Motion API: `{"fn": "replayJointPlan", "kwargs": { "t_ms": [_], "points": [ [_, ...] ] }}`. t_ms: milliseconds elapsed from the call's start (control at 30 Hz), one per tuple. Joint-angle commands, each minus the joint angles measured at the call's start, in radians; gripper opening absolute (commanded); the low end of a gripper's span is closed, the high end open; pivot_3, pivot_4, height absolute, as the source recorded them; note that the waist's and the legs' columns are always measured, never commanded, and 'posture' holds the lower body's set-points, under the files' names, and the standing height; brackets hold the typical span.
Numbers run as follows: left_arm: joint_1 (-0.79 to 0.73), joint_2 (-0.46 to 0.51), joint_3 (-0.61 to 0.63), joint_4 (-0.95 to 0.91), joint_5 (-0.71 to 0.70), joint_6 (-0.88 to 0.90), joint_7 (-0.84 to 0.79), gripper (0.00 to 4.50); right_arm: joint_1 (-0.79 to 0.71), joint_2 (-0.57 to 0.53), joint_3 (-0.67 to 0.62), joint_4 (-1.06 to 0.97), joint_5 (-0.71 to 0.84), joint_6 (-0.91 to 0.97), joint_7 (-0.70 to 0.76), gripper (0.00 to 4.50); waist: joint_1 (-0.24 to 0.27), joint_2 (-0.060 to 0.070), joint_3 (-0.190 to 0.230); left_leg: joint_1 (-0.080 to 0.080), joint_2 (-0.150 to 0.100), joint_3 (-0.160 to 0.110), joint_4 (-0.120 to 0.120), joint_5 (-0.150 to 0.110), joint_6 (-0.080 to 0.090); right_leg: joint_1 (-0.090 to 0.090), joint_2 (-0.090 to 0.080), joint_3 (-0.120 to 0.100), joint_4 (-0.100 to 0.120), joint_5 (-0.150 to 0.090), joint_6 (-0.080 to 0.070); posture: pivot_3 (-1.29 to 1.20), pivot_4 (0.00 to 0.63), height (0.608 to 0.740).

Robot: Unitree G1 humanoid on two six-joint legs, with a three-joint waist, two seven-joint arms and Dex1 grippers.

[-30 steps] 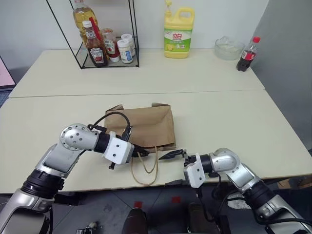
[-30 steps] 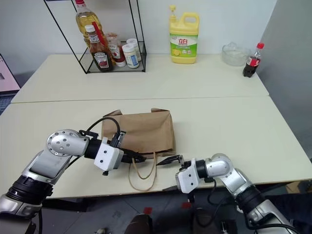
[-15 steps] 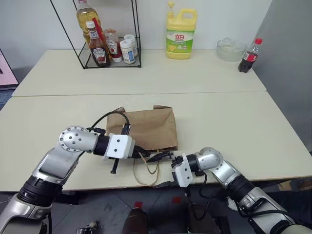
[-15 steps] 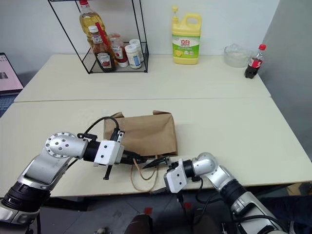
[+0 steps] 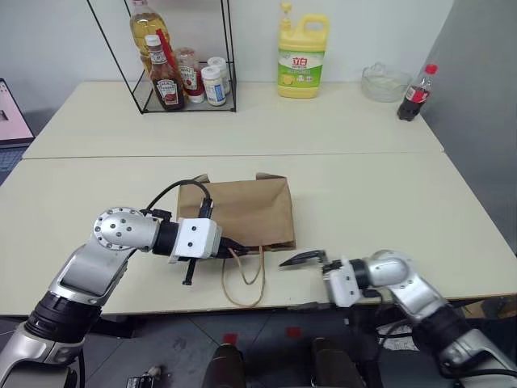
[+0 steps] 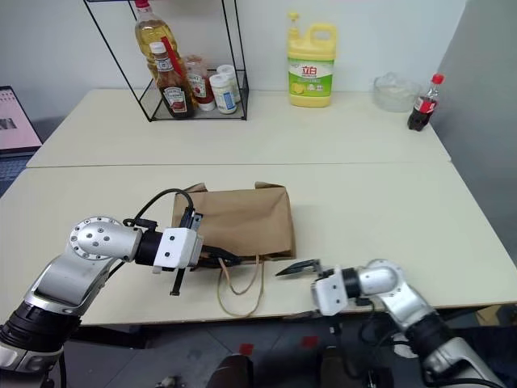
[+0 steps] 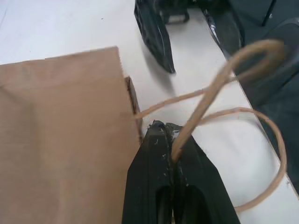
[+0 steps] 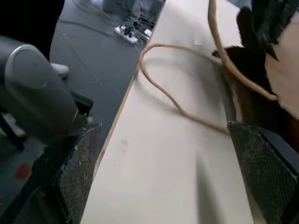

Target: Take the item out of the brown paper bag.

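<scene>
The brown paper bag (image 5: 242, 208) lies flat on the near table, its mouth toward the front edge, and its two loop handles (image 5: 244, 279) trail toward that edge. My left gripper (image 5: 234, 248) is shut on one handle (image 7: 205, 93) right at the bag's mouth (image 7: 131, 100). My right gripper (image 5: 304, 281) hangs open at the table's front edge, just right of the handles and apart from them; one of its fingers (image 7: 154, 32) appears beyond the bag corner. The item is hidden.
At the back of the far table stand a wire rack of sauce bottles (image 5: 182, 69), a yellow detergent jug (image 5: 300, 52), a glass bowl (image 5: 380, 81) and a cola bottle (image 5: 412, 93). The table's front edge (image 8: 117, 116) drops to the floor.
My right gripper, which had reached in to the handles half a second ago, has drawn back to the right, still open. The left gripper keeps its hold and has rolled slightly.
</scene>
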Motion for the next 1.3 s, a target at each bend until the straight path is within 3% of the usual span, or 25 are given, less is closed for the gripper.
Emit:
{"fn": "replayJointPlan", "kwargs": {
  "t_ms": [33, 367, 600, 933, 1300],
  "points": [
    [-0.008, 0.005, 0.023, -0.017, -0.007, -0.003, -0.005, 0.02, 0.010, 0.003, 0.014, -0.087, 0.038, 0.063, 0.041, 4.50, -0.004, 0.000, 0.000, 0.000, 0.001, 0.000, 0.000, 0.000, 0.000, 0.000, 0.001, 0.001, 0.000, 0.000, 0.000, 0.00, 0.150, 0.740],
    [-0.032, -0.007, 0.015, -0.004, -0.007, 0.008, -0.006, 0.02, -0.087, 0.127, 0.099, -0.100, 0.050, 0.429, 0.125, 4.50, -0.001, 0.000, 0.000, 0.000, 0.000, 0.000, 0.000, 0.000, 0.000, 0.000, 0.001, 0.001, 0.000, 0.000, -0.001, 0.00, 0.150, 0.740],
    [-0.006, 0.001, 0.028, -0.040, -0.017, 0.036, 0.003, 0.02, -0.135, 0.270, 0.111, 0.028, -0.022, 0.422, 0.061, 4.50, -0.001, 0.000, 0.000, 0.000, 0.000, -0.001, 0.000, 0.000, 0.000, 0.000, 0.001, 0.000, 0.000, 0.000, -0.001, 0.00, 0.150, 0.740],
    [-0.010, -0.003, 0.030, -0.040, -0.013, 0.042, 0.012, 0.02, -0.183, 0.344, 0.102, 0.185, -0.083, 0.341, 0.034, 4.50, -0.001, 0.000, 0.000, 0.000, 0.001, -0.001, 0.000, 0.000, 0.000, 0.000, 0.001, 0.000, 0.000, 0.000, -0.001, 0.00, 0.150, 0.740],
    [-0.013, -0.006, 0.030, -0.036, -0.013, 0.038, 0.019, 0.00, -0.185, 0.306, 0.089, 0.152, -0.055, 0.365, 0.096, 0.67, 0.000, 0.000, 0.000, 0.000, 0.001, -0.001, 0.000, 0.000, 0.000, 0.000, 0.001, 0.000, 0.001, 0.000, -0.001, 0.00, 0.150, 0.740]
  ]
}}
